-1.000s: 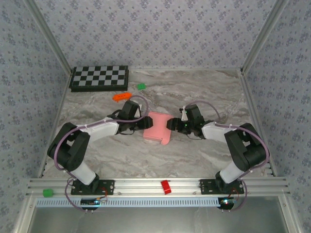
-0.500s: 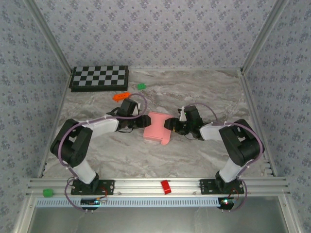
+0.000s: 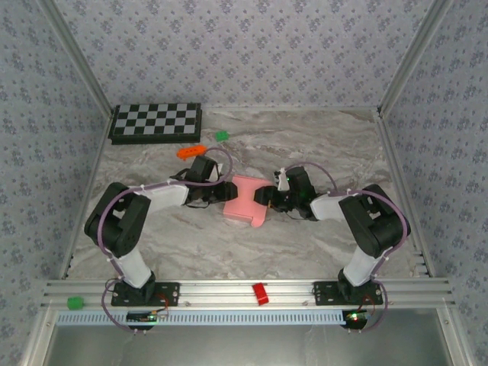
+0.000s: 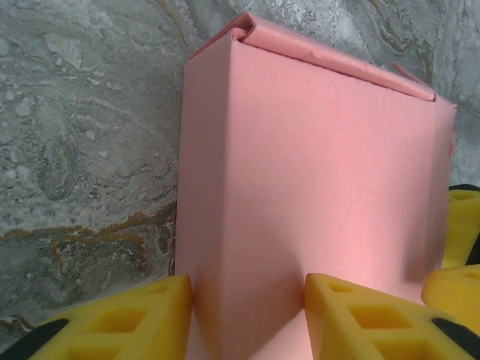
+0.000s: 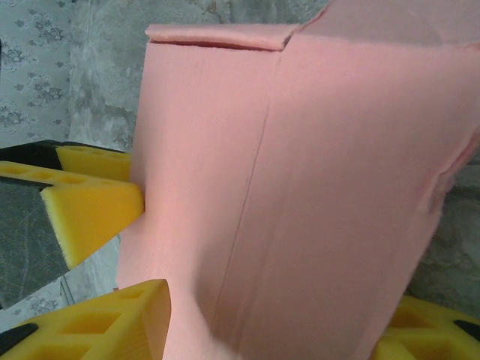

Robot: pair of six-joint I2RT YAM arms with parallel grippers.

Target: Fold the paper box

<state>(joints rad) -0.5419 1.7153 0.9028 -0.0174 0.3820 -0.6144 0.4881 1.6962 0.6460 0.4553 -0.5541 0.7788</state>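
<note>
On marble table (image 3: 320, 236), paper box (image 3: 245, 201) between left hand (image 3: 225, 193), right hand (image 3: 262, 197)

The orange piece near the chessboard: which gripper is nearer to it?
Left. The left gripper is at the paper box's left edge, on the orange piece's side; the right gripper is at the box's right edge, farther away.

paper box (image 4: 300, 187): bottom cut off at frame edge, both wrist views | left pincer (image 4: 247, 292): grip on it unclear | right pincer (image 5: 270, 322): fingers cropped, grip unclear
</note>
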